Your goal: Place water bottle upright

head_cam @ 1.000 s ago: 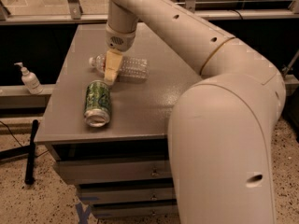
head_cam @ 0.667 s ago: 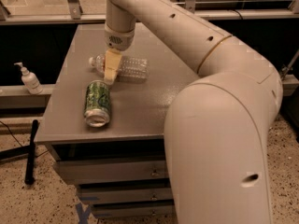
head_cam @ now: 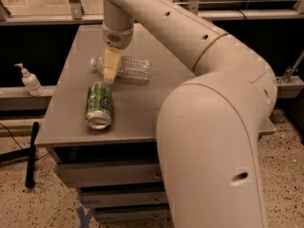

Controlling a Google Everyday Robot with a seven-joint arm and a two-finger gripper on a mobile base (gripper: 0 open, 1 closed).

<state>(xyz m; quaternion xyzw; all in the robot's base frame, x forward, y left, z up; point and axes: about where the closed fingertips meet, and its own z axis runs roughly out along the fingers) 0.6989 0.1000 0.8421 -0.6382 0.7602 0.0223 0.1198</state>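
The water bottle [head_cam: 130, 69] is clear ribbed plastic and lies on its side on the grey table [head_cam: 156, 94], its white cap pointing left. My gripper [head_cam: 110, 74] hangs from the large cream arm and reaches down over the bottle's neck end. Its pale fingers [head_cam: 112, 63] stand in front of the bottle near the cap and hide its label. I cannot tell whether they touch the bottle.
A green drinks can [head_cam: 99, 105] lies on its side just in front of the bottle, its open end toward the table's front edge. A white pump-top dispenser [head_cam: 30, 80] stands on a ledge at the left. Drawers sit under the table.
The gripper stays over the bottle's neck; it has shifted only slightly. The bottle and can have not moved.
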